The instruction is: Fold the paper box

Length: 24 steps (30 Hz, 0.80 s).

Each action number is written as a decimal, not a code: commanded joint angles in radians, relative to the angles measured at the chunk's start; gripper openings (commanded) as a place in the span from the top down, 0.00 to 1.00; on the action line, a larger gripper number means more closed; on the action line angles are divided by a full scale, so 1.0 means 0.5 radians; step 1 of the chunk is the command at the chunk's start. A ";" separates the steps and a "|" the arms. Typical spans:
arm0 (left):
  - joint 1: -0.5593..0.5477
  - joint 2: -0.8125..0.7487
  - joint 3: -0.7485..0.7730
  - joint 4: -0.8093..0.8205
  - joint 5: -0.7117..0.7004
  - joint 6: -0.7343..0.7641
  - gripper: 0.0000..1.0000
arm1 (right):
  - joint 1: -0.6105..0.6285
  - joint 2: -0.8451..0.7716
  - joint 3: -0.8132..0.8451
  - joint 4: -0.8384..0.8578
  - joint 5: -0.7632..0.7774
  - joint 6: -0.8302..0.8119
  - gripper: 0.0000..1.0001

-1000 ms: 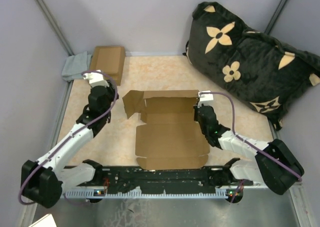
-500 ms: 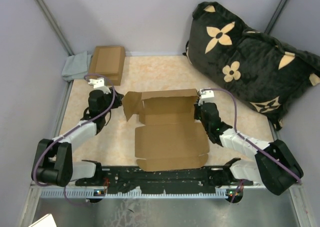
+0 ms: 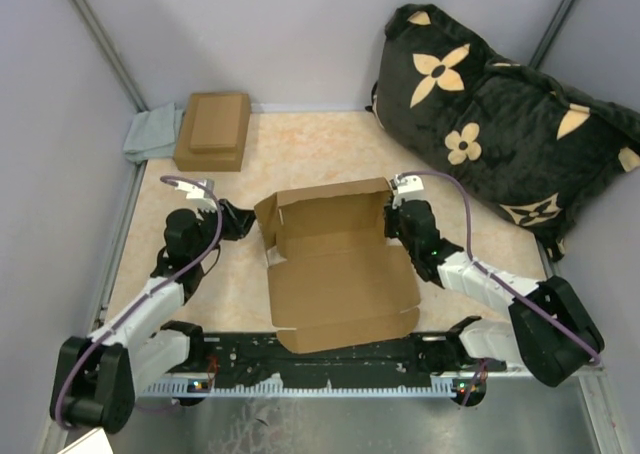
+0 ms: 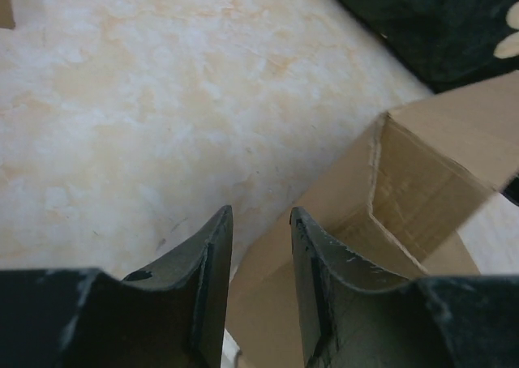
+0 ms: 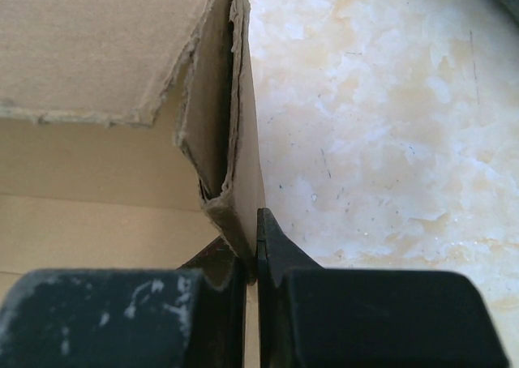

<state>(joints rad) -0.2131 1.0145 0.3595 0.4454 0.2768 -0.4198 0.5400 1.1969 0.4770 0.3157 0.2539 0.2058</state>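
From above, the paper box lies in the middle of the table, between the two arms. It is plain brown cardboard, flat at the near end, with its far wall and side walls standing up. The table top is pale and blotchy, like orange-cream marble. The left gripper is just beside the box's far left corner. The right gripper is at the box's right wall. A soft black pillow with tan flower shapes leans in the far right corner. Two small brown boxes sit stacked at the far left, next to a grey cloth.

In the left wrist view, the left gripper has its two dark, scuffed fingers apart, with a gap between them. The cardboard corner rises just past them. It may be touching the right-hand finger, but I cannot tell.

In the right wrist view, the right gripper pinches the thin, folded-over side wall of the box. The wall's torn edge looks rough and fuzzy.
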 commanded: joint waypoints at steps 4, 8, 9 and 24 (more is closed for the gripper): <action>-0.088 -0.246 -0.156 -0.083 0.070 -0.071 0.59 | -0.008 0.036 0.095 0.026 -0.081 0.060 1.00; -0.135 -0.161 -0.147 -0.033 0.112 -0.048 0.58 | -0.009 0.031 0.086 0.024 -0.096 0.074 1.00; -0.144 -0.150 -0.135 -0.039 0.124 -0.049 0.58 | -0.008 0.027 0.086 0.018 -0.091 0.073 1.00; -0.415 -0.469 -0.234 -0.173 0.042 -0.114 0.55 | -0.012 -0.008 0.119 -0.037 -0.089 0.068 1.00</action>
<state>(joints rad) -0.3843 0.7795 0.2703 0.3416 0.3141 -0.4606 0.5400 1.2068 0.4938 0.2985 0.2245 0.2211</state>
